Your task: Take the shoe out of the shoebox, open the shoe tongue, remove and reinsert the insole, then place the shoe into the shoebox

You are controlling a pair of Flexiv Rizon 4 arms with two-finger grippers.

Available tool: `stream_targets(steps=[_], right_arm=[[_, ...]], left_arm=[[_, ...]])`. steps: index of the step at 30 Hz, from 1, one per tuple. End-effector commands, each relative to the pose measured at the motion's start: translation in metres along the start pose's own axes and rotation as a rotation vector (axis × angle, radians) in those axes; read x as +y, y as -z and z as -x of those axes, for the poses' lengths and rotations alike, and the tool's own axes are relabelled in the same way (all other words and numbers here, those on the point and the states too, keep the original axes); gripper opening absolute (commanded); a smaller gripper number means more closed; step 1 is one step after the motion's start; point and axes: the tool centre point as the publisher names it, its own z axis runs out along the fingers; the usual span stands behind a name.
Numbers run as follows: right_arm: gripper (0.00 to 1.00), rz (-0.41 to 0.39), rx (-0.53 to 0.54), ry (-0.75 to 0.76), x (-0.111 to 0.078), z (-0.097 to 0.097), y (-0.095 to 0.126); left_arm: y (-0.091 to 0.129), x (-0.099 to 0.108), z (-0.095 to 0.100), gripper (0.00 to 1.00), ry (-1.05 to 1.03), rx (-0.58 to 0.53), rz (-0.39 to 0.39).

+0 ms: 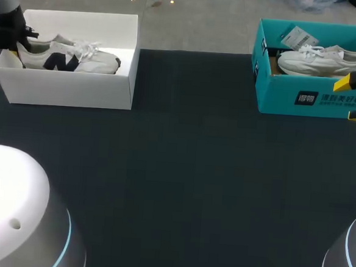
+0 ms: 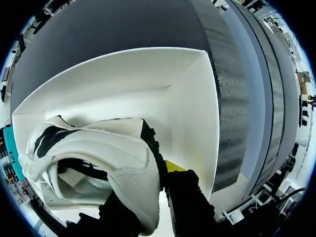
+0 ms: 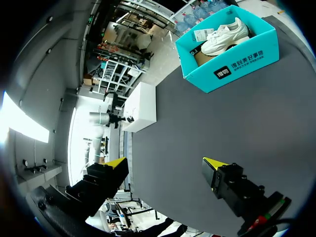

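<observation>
A white sneaker with a navy side mark (image 1: 70, 56) lies in the white shoebox (image 1: 71, 89) at the back left, toe toward the table's middle. My left gripper (image 1: 18, 43) is at its heel. In the left wrist view, the left gripper (image 2: 148, 197) is shut on the padded heel collar of the sneaker (image 2: 98, 148), with one yellow fingertip (image 2: 173, 166) showing inside the box wall (image 2: 192, 113). My right gripper (image 1: 355, 97) stands open just in front of the teal box, and in its own view the right gripper (image 3: 164, 165) has nothing between its fingers.
A teal shoebox (image 1: 291, 86) at the back right holds another white sneaker (image 1: 323, 60) with a paper tag. In the right wrist view the teal box (image 3: 237, 61) lies ahead of the gripper and the white box (image 3: 140, 106) farther off. Dark table cloth (image 1: 187, 171) spans between them.
</observation>
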Motion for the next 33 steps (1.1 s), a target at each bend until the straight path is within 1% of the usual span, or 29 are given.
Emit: stream_targets(steps=[1, 3, 7, 12, 16, 18, 19, 20, 22, 24, 25, 26, 28, 33], right_arm=[[1.00, 0.001, -0.002, -0.001, 0.000, 0.000, -0.001], [1.00, 0.001, -0.002, -0.001, 0.000, 0.000, -0.001], [1.00, 0.001, -0.002, -0.001, 0.000, 0.000, -0.001], [1.00, 0.001, -0.002, -0.001, 0.000, 0.000, -0.001], [1.00, 0.001, -0.002, -0.001, 0.000, 0.000, -0.001], [1.00, 0.001, -0.002, -0.001, 0.000, 0.000, -0.001], [1.00, 0.001, -0.002, -0.001, 0.000, 0.000, -0.001], [1.00, 0.001, -0.002, -0.001, 0.000, 0.000, -0.001], [1.00, 0.001, -0.002, -0.001, 0.000, 0.000, -0.001], [1.00, 0.001, -0.002, -0.001, 0.000, 0.000, -0.001], [1.00, 0.001, -0.002, -0.001, 0.000, 0.000, -0.001], [1.00, 0.001, -0.002, -0.001, 0.000, 0.000, -0.001], [1.00, 0.001, -0.002, -0.001, 0.000, 0.000, -0.001], [1.00, 0.001, -0.002, -0.001, 0.000, 0.000, -0.001]], left_arm=[[-0.015, -0.003, 0.005, 0.00, -0.001, 0.002, -0.016], [-0.019, -0.006, 0.008, 0.00, 0.009, -0.011, -0.034], [-0.029, -0.011, 0.009, 0.00, 0.010, 0.003, -0.048], [-0.044, -0.012, 0.005, 0.00, 0.013, 0.027, -0.049], [-0.059, -0.014, 0.001, 0.00, 0.009, 0.031, -0.056], [-0.063, -0.013, 0.000, 0.00, 0.021, 0.028, -0.056], [-0.065, -0.013, 0.000, 0.16, 0.031, 0.018, -0.063], [-0.066, -0.013, 0.000, 0.29, 0.032, 0.017, -0.068], [-0.069, -0.014, 0.000, 0.31, 0.025, 0.021, -0.070], [-0.068, -0.015, 0.001, 0.55, 0.023, 0.017, -0.074], [-0.066, -0.016, 0.001, 0.88, 0.021, 0.018, -0.074], [-0.062, -0.015, 0.001, 1.00, 0.021, 0.013, -0.072], [-0.054, -0.012, 0.000, 1.00, 0.033, 0.019, -0.059], [-0.023, 0.000, 0.003, 1.00, 0.043, 0.015, -0.036]])
